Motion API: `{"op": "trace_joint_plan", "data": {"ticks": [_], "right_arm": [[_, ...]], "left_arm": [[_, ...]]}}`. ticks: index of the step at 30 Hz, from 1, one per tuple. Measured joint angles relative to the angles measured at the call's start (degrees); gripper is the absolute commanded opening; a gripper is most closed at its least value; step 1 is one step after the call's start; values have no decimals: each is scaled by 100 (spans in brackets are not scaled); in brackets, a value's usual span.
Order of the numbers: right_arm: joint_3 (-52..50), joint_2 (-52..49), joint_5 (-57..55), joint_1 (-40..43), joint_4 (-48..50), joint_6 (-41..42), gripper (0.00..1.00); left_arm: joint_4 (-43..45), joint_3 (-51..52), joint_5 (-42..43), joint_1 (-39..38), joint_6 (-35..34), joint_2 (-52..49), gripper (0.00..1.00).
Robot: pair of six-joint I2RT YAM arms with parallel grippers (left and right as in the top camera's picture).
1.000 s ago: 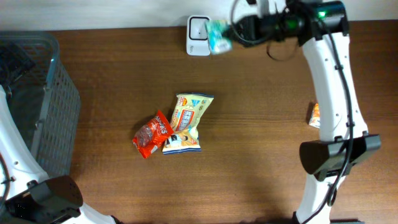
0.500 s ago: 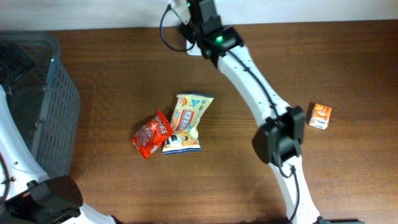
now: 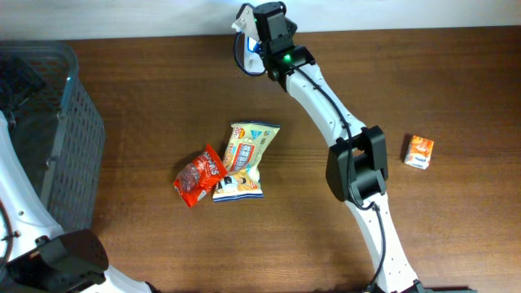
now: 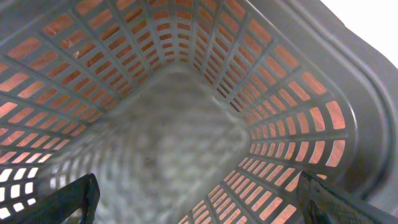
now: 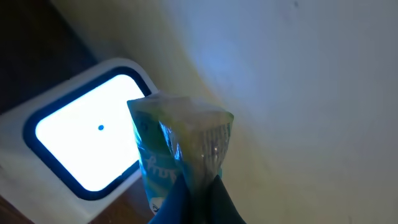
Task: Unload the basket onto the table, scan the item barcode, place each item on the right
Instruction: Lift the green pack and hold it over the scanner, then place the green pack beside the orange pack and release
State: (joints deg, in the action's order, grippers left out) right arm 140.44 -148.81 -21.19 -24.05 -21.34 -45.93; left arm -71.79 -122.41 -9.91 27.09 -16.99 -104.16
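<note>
right pincer (image 5: pixel 194 199) pinching teal packet (image 5: pixel 180 143) at scanner (image 5: pixel 87 143), far edge of desk (image 3: pixel 146 98); left pincer (image 4: pixel 199 199) spread above basket (image 4: pixel 292 106).

A grey slatted basket (image 3: pixel 81 155) is seen at the left edge of the brown wooden table (image 3: pixel 163 89). Near the middle, a red snack packet (image 3: pixel 199 176) is laid touching a yellow-and-white packet (image 3: pixel 244 159) on its right. A small orange carton (image 3: pixel 419 151) is set well apart, at the right.
</note>
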Motion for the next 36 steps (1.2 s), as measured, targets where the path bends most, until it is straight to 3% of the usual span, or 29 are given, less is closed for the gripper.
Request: {"op": "trace_joint_plan", "data": {"ticks": [5,12,17,20,24,29,36], "right_arm": [[0,0,24,9,-92,125,4],[-11,116,1097,9,-1355,822,4],[-52,1451,2157,74,-2503,2146,4],[-33,2514,2522,245,-3724,3010,4],[103,3486,2704,894,-5473,3963,4],[50,3265,2492,1906,-7252,5128,4],[-1123,2732,2293,3403,-6857,5694,4]], "left_arm": [[-2,0,0,0,0,0,99],[-2,0,0,0,0,0,99],[-17,0,-2,0,0,0,99],[-4,0,2,0,2,0,99],[-4,0,0,0,0,0,99],[-7,0,0,0,0,0,99],[-7,0,-2,0,0,0,99]]}}
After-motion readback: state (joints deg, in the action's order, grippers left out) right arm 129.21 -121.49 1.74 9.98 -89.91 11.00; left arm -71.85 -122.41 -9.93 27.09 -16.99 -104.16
